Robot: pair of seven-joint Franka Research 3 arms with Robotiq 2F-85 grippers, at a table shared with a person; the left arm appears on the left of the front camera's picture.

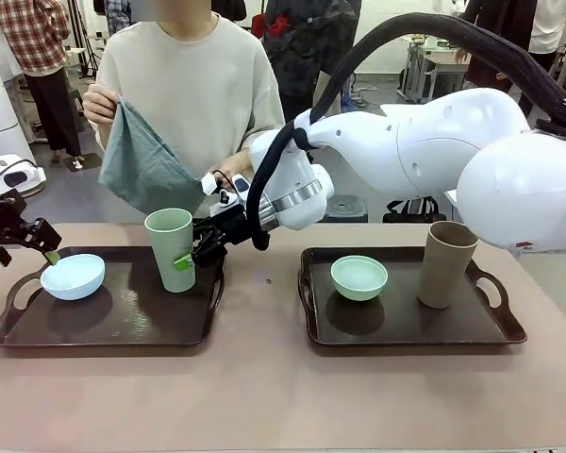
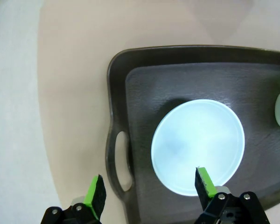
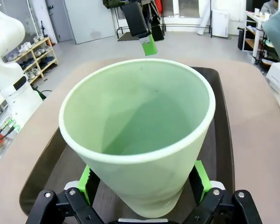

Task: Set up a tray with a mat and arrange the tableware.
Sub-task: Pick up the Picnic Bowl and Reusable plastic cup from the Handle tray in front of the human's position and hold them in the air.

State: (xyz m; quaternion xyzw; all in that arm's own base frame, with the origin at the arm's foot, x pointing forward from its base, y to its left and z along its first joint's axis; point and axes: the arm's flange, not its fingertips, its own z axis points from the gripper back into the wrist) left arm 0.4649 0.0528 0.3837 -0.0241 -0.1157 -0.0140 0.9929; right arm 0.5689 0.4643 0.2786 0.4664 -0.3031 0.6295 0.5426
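Note:
Two dark trays sit on the table. The left tray [image 1: 123,326] carries a pale blue bowl [image 1: 73,276] and a pale green tumbler [image 1: 170,247]. On the right tray [image 1: 396,330] are a mint green bowl [image 1: 358,277] and a tan tumbler [image 1: 447,264]. My right gripper [image 1: 184,257] reaches across to the left tray; its open fingers stand either side of the green tumbler [image 3: 135,140], low on its wall. My left gripper [image 2: 149,189] hangs open above the blue bowl [image 2: 198,147], one finger over its rim and the other over the table just outside the tray handle [image 2: 121,161]. The person holds a grey-green cloth mat [image 1: 146,168] behind the left tray.
My right arm [image 1: 424,142] spans the air above the table's middle and the right tray. The person stands close behind the left tray, one hand [image 1: 228,168] near my right wrist. Bare table runs along the front edge [image 1: 283,406].

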